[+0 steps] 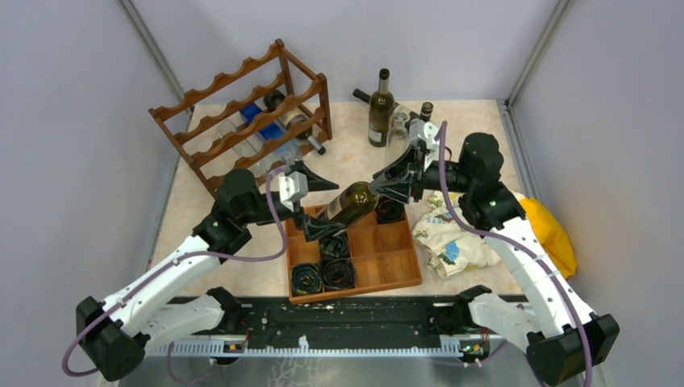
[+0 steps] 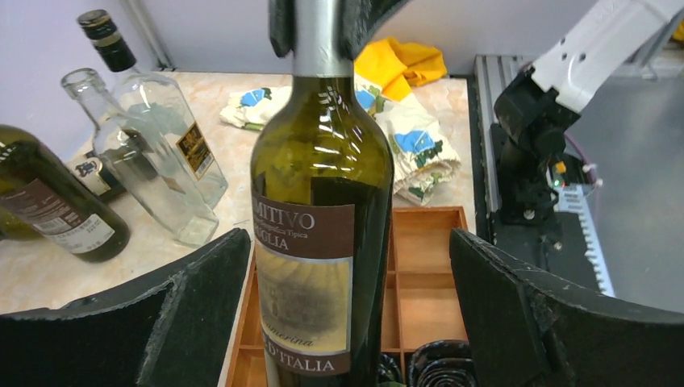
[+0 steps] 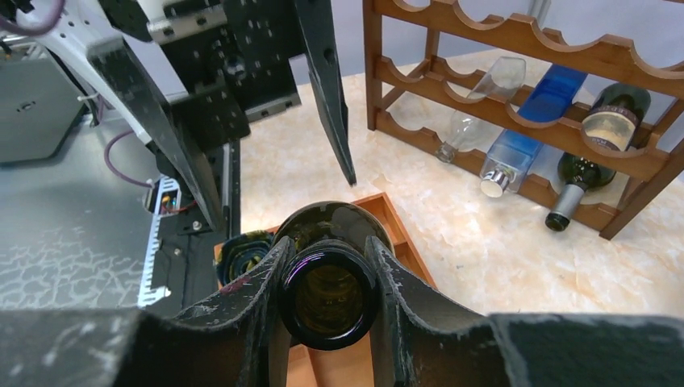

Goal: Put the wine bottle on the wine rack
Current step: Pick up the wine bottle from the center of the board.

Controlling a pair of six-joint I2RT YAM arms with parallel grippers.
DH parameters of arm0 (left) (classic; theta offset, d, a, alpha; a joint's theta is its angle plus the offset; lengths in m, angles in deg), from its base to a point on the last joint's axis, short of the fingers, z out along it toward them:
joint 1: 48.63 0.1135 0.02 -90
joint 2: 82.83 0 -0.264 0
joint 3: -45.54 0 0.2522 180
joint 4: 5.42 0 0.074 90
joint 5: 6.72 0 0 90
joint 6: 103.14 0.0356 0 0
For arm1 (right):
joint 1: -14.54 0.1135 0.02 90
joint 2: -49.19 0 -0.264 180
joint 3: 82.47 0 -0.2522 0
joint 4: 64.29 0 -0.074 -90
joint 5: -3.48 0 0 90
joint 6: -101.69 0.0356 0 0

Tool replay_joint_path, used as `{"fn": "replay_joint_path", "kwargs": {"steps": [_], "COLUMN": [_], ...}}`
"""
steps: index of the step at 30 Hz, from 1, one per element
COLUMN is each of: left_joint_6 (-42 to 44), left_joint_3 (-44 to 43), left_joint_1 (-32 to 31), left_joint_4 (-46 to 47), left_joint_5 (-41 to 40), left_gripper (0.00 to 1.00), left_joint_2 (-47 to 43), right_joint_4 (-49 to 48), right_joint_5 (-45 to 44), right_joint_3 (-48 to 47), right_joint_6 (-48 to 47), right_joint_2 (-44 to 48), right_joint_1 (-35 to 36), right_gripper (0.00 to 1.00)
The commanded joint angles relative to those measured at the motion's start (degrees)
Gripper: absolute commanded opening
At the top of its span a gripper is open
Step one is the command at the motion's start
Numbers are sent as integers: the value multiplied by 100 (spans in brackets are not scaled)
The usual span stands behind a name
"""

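Right jaws clamp the wine bottle [image 1: 353, 201] by its neck — I see it tilted over the tray [image 1: 395, 262]. Left jaws gape around its body, clear of it.

The tabletop [image 1: 352, 158] is pale beige marble, walled on three sides by grey panels. The wine rack [image 1: 250, 111] stands on its far left corner, set at an angle. A flat orange-brown tray [image 1: 389, 260] lies near the front edge, about the middle. At the back, right of the rack, a dark green bottle [image 1: 381, 109] stands upright with a clear bottle [image 1: 397, 129] just beside it. A crumpled patterned cloth [image 1: 452, 238] lies just right of the tray, and a yellow cloth [image 1: 550, 230] sits beside it at the right edge.
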Motion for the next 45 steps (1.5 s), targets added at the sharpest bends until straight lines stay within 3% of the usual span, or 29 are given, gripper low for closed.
{"fn": "replay_joint_path", "kwargs": {"steps": [1, 11, 18, 20, 22, 23, 25, 26, 28, 32, 33, 39, 45], "left_joint_6": [757, 764, 709, 716, 780, 827, 1060, 1192, 1514, 2136, 2232, 3076, 3678], "left_joint_3": [103, 383, 459, 447, 377, 313, 127, 39, -125, -520, -622, -1228, -1834], "left_joint_1": [-164, -351, -437, -441, -445, -438, -439, -438, -444, -438, -438, -438, -438], "left_joint_4": [94, 624, 687, 664, 504, 371, -79, -360, -845, -1923, -2120, -3588, -4644], "left_joint_5": [237, -385, -164, 24, 198, 266, 335, 312, 172, -201, -333, -657, -926], "left_gripper": [99, 98, 89, 79, 62, 53, 24, 12, 0, 0, 0, 0, 0], "left_joint_2": [353, 859, 1021, 1080, 1168, 1210, 1271, 1278, 1213, 884, 808, 680, 868], "right_joint_4": [-1196, -1558, -1685, -1682, -1621, -1548, -1271, -1046, -482, 625, 868, 1809, 1774], "right_joint_5": [126, 109, 29, 13, -24, -42, -75, -76, -89, -54, -35, 228, 218], "right_joint_3": [-97, 144, 300, 334, 364, 367, 351, 332, 281, 157, 130, -122, -189], "right_joint_6": [532, 1018, 1252, 1275, 1252, 1223, 1054, 882, 519, -348, -485, -707, 45], "right_joint_2": [122, 192, 220, 224, 249, 265, 300, 326, 390, 519, 538, 496, 220], "right_joint_1": [40, 43, 40, 37, 39, 37, 40, 43, 35, 29, 26, 33, 31], "right_gripper": [0, 0, 0, 0, 0, 0, 0, 2, 23, 80, 85, 91, 91]}}
